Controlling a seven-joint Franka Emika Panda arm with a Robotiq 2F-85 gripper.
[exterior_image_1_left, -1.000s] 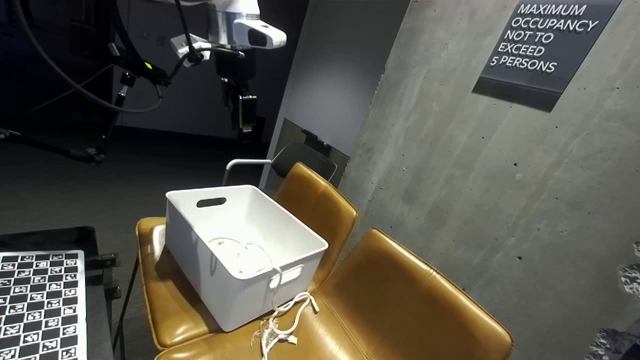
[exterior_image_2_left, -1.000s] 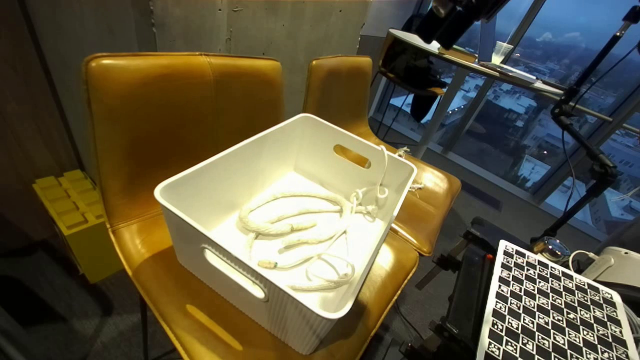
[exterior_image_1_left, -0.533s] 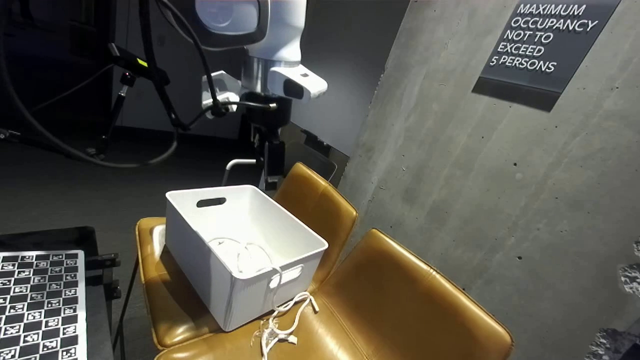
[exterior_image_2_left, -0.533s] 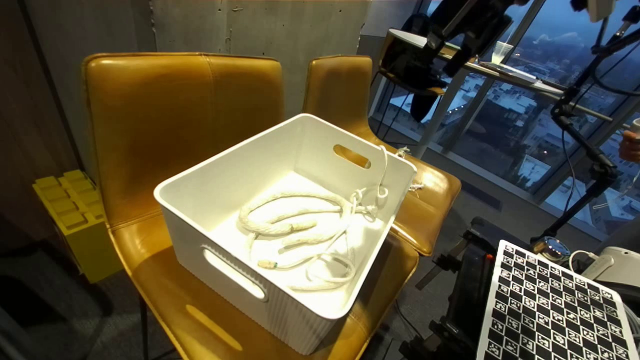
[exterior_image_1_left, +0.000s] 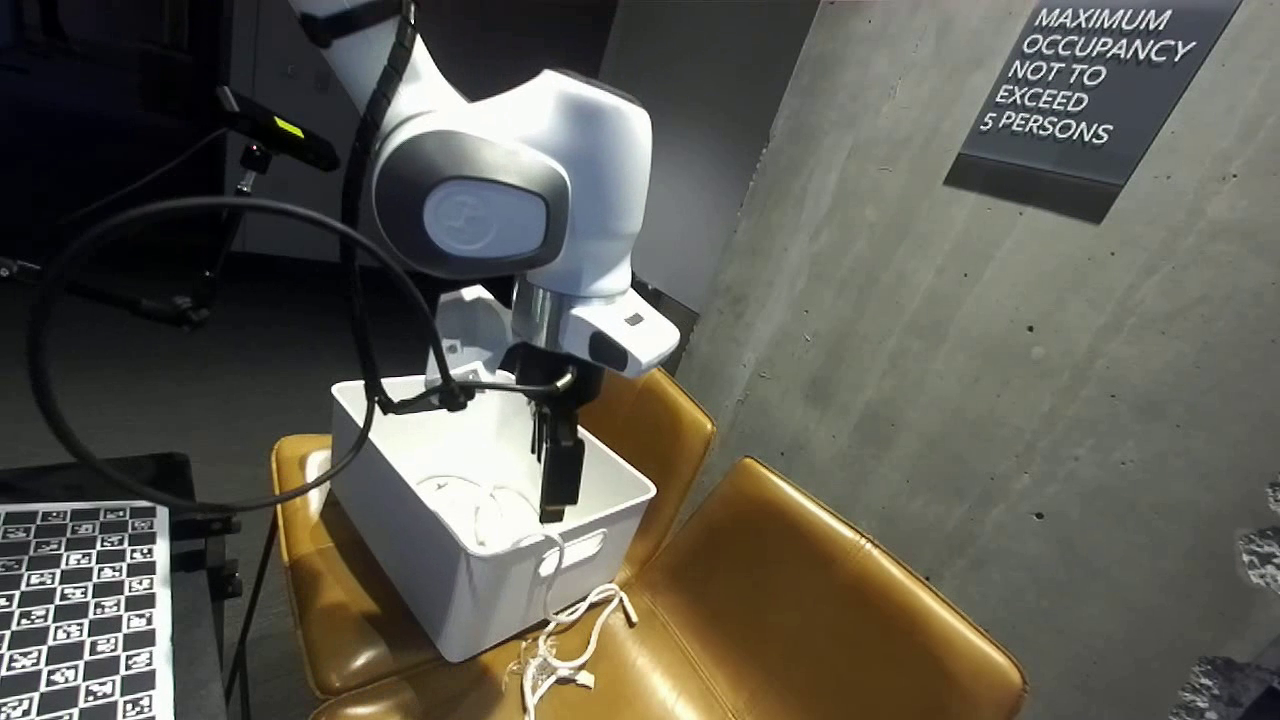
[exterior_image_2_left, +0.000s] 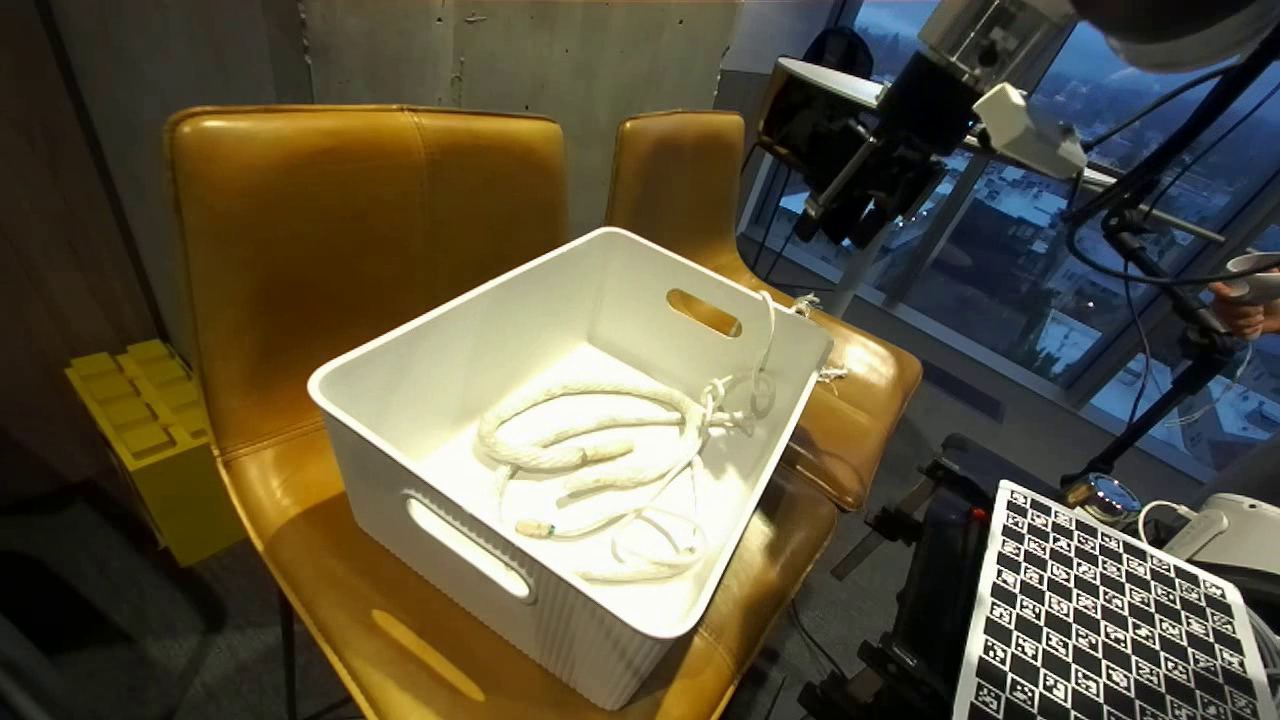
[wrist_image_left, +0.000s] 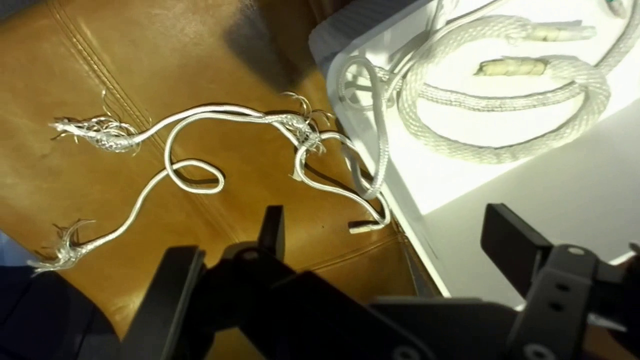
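My gripper stands open in the wrist view with nothing between its black fingers. One finger is over the tan chair seat, the other over the inside of the white bin. A thin white cord with frayed ends lies looped on the seat and passes over the bin's rim. Inside the bin is a coil of thick white rope. In an exterior view the gripper hangs in front of the bin's handle end; in another exterior view the gripper appears above the cord's side of the bin.
The bin's walls and rim rise beneath the gripper. Tan chair backs and a concrete wall stand alongside. A checkered board lies off to one side. A black cable loops from the arm. A hand shows at one edge.
The arm has come down a long way, bringing the gripper from high above to near the cord's end of the bin. Bin, rope and cord have not moved. A hand has appeared at the edge.
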